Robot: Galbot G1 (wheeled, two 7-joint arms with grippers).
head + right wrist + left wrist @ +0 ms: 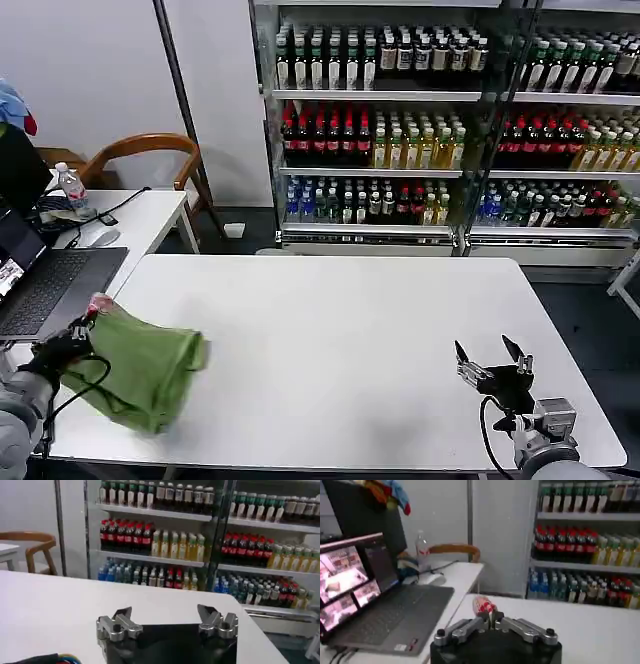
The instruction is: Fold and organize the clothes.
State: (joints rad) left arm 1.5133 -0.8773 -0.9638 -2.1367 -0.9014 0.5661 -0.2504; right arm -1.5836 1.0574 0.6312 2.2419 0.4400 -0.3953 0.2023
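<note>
The clothes are one light green shirt (pixel 140 368), hanging loosely from my left gripper above the near left edge of the white table (pixel 330 330). A red-and-white checkered patch of it (pixel 484 605) sticks up between the fingers of my left gripper (pixel 88 318), which is shut on the shirt's upper corner. In the left wrist view that gripper (pixel 492 620) has its jaws pressed together on the fabric. My right gripper (pixel 492 354) hovers open above the table's near right part, far from the shirt. Nothing sits between the spread fingertips of that gripper (pixel 167 616).
An open laptop (pixel 40 285) sits on a second white desk (pixel 150 215) to the left, with a water bottle (pixel 71 186) and cables. A wooden chair (pixel 150 150) stands behind it. Shelves of bottled drinks (pixel 450 120) line the back wall.
</note>
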